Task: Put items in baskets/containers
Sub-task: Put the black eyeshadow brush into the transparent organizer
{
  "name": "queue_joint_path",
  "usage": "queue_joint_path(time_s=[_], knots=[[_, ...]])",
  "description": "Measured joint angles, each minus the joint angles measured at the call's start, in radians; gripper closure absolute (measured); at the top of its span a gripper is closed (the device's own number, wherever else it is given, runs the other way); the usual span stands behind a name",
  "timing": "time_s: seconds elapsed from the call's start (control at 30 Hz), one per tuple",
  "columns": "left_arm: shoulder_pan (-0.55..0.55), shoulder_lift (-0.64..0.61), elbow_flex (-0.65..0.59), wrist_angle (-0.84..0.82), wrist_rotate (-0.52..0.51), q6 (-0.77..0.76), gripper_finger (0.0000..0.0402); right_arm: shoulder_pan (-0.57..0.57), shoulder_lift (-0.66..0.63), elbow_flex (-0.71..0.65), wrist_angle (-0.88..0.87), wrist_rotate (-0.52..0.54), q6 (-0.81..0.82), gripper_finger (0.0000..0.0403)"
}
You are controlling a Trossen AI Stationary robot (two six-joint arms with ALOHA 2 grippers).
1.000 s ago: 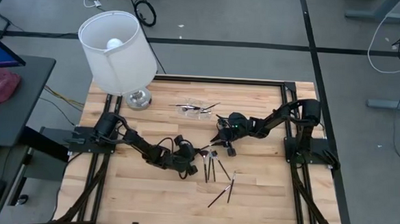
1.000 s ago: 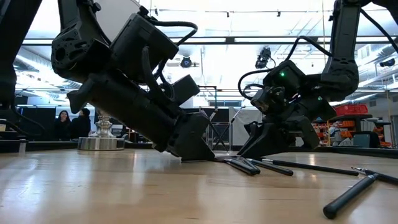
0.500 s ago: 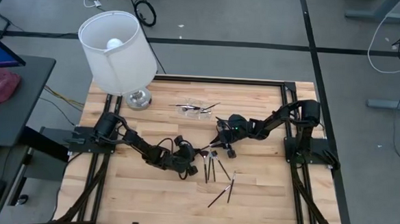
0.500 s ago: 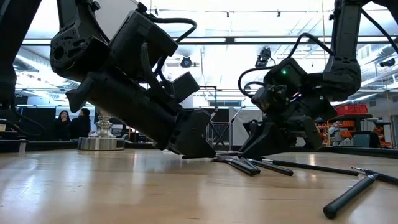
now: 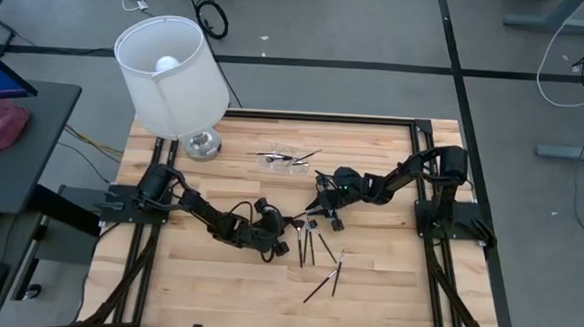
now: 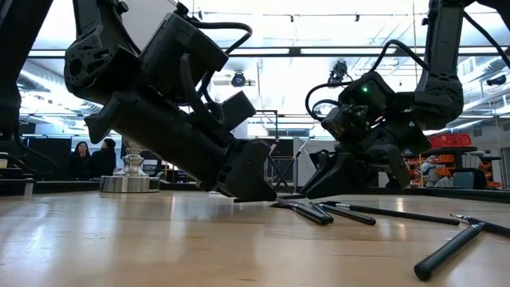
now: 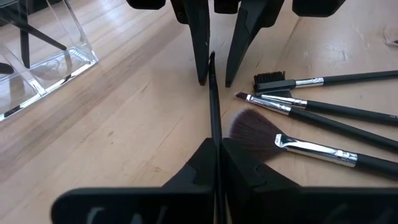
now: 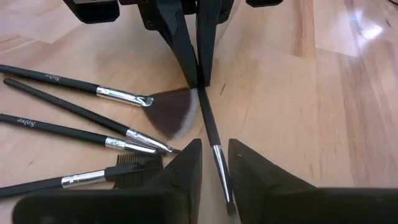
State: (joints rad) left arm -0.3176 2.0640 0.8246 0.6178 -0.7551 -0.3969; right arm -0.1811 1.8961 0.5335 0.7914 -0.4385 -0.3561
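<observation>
Two dark arms meet nose to nose near the middle of the tabletop (image 5: 367, 268), with one thin brush (image 8: 210, 134) stretched between them. The left gripper (image 7: 218, 163) has its jaws pressed together on one end of that brush, low against the wood. The right gripper (image 8: 214, 163) faces it with jaws spread slightly — the brush's metal-banded end lies in the gap, and contact cannot be confirmed.

Just beside the held brush lies a fan brush (image 7: 292, 142), its dark bristles splayed flat, with an angled liner brush (image 7: 311, 107) and a small comb brush (image 7: 311, 81) beyond it. More brushes (image 5: 324, 277) lie scattered farther from the lamp (image 5: 171, 77) than the grippers are.

The clear container (image 5: 284, 158) sits near the lamp's silver base — on the lamp side of the two grippers, apart from them — already holding a few dark-handled brushes.
</observation>
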Motion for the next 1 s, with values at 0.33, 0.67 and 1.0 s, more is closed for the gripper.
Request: queue_joint_path(time_s=[0.33,0.67,1.0], knots=[[0.0,-0.001,0.0,0.0,0.001,0.0,0.0388,-0.001,-0.002,0.0,0.0,0.001,0.002,0.0353],[-0.005,-0.002,0.0,0.013,-0.006,0.024,0.0389,0.0,-0.002,0.0,-0.001,0.001,0.003,0.0332],[-0.005,-0.002,0.0,0.015,-0.008,0.027,0.0387,0.0,-0.002,0.002,-0.001,0.004,0.003,0.0319]])
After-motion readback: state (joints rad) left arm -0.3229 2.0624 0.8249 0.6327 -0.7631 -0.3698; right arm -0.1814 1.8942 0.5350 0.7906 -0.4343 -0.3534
